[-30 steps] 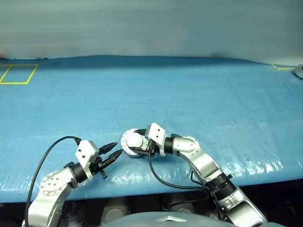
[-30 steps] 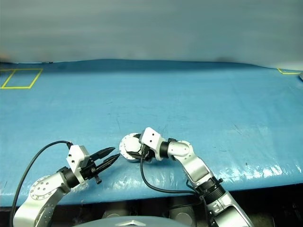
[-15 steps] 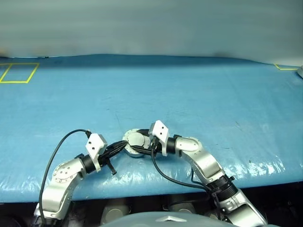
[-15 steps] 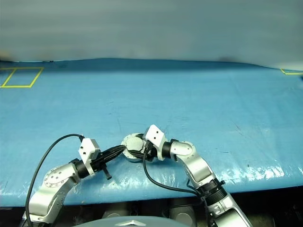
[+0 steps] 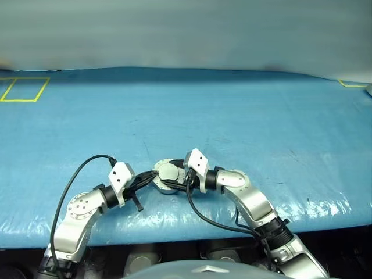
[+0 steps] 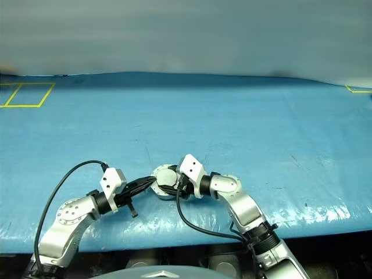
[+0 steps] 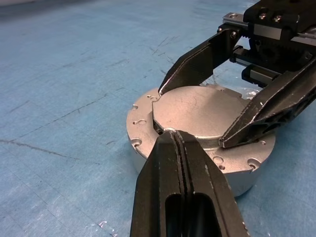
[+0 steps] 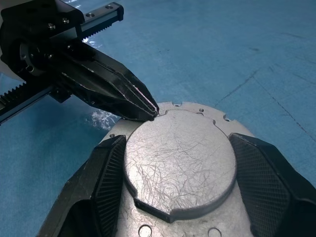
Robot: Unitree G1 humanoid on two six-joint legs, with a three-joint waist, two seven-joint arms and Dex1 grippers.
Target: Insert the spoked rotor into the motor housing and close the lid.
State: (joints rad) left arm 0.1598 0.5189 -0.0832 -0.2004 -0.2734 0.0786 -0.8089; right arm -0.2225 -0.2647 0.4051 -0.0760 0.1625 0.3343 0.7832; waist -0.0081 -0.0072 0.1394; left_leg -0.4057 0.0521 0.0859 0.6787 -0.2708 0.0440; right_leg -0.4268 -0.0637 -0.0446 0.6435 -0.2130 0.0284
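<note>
The motor housing (image 5: 168, 174) sits on the blue table cover (image 5: 232, 116) near the front edge, between the two grippers. From the head views it reads as a small round silver can, largely masked by the arms. The wrist views supply the detail: the lid (image 8: 178, 158) lies plain silver face up on top of the housing, its raised centre disc scratched, and the flange around it carries small holes. The right gripper (image 5: 174, 178) straddles this raised disc with both fingers (image 8: 269, 173) spread wide, one on each side; whether the pads press the metal cannot be told. The left gripper (image 5: 152, 176) is clenched, its two black fingers (image 7: 170, 173) pressed flat together with nothing between them. The right wrist view shows the joined tips meeting the lid's edge at a notch in the outline; the left wrist view shows the same tips at the near rim of the disc. The head views add a yellow taped outline (image 5: 23, 89) at the far left of the cover, well apart from the housing.
</note>
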